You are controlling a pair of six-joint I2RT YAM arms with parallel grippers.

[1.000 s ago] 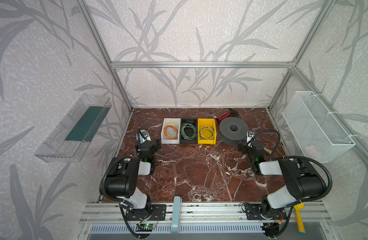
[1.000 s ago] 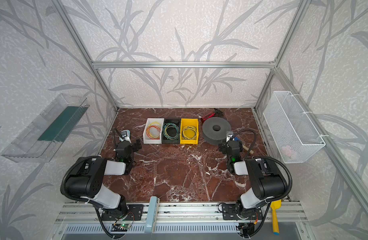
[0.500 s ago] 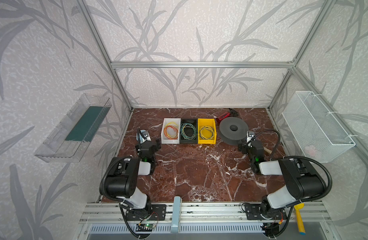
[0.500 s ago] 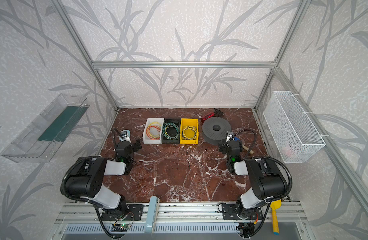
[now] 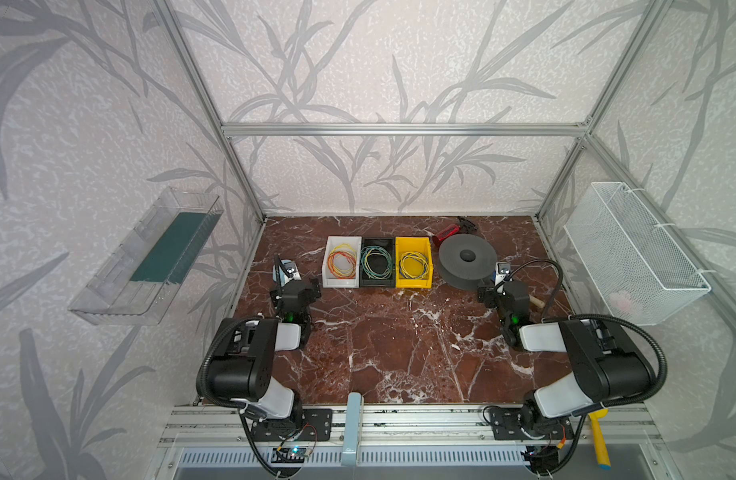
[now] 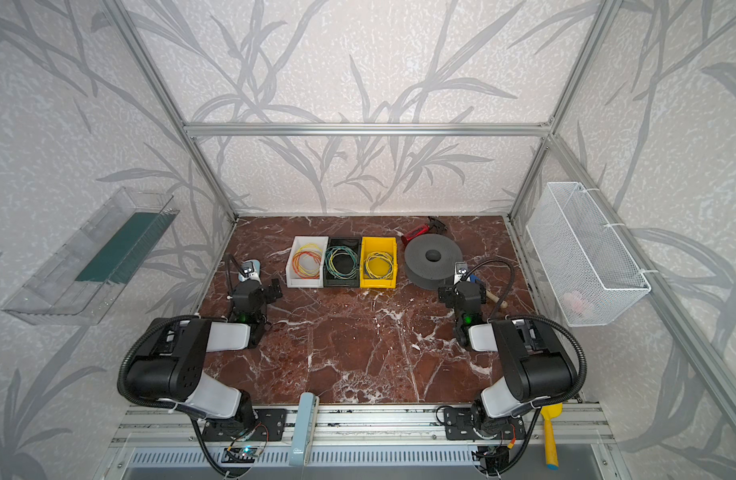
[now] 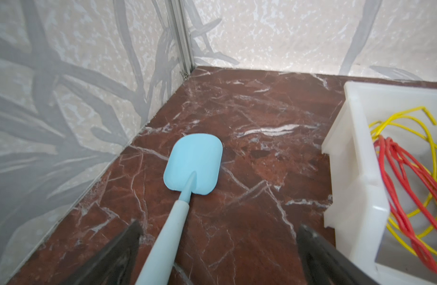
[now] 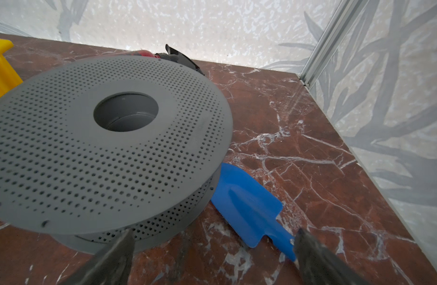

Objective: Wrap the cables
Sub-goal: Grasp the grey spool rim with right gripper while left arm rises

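1. Three bins stand in a row near the back of the marble table (image 5: 399, 353) in both top views: a white bin (image 5: 341, 283), a black bin (image 5: 376, 283) and a yellow bin (image 5: 413, 283). The yellow cables (image 5: 403, 266) lie coiled in the yellow bin. More yellow strands lie with red ones in the white bin and with green ones in the black bin. A grey spool (image 5: 466, 259) lies flat just beside the yellow bin. The left gripper (image 5: 295, 289) sits low at the left of the table, near the white bin. The right gripper (image 5: 503, 291) sits low at the right, just in front of the spool. Neither touches any wire.
2. Left wrist view: the left gripper (image 7: 218, 224) has its jaws spread wide and holds nothing. A light blue spatula (image 7: 192, 167) lies flat on the table, and its handle runs back between the two dark fingers (image 7: 118, 251), touching neither. The white bin (image 7: 355, 172) stands just beside one finger, with the yellow cables (image 7: 400, 113) looping through red wire (image 7: 392, 172) inside it.
3. Right wrist view: the right gripper (image 8: 213, 232) is likewise spread wide and empty. The spool (image 8: 64, 153) fills much of the left half of the view. A blue shovel (image 8: 247, 202) lies on the table with its blade tip under the spool's upper rim. Its handle ends by one finger; whether they touch I cannot tell. A corner of the yellow bin (image 8: 0, 64) shows beyond the spool.
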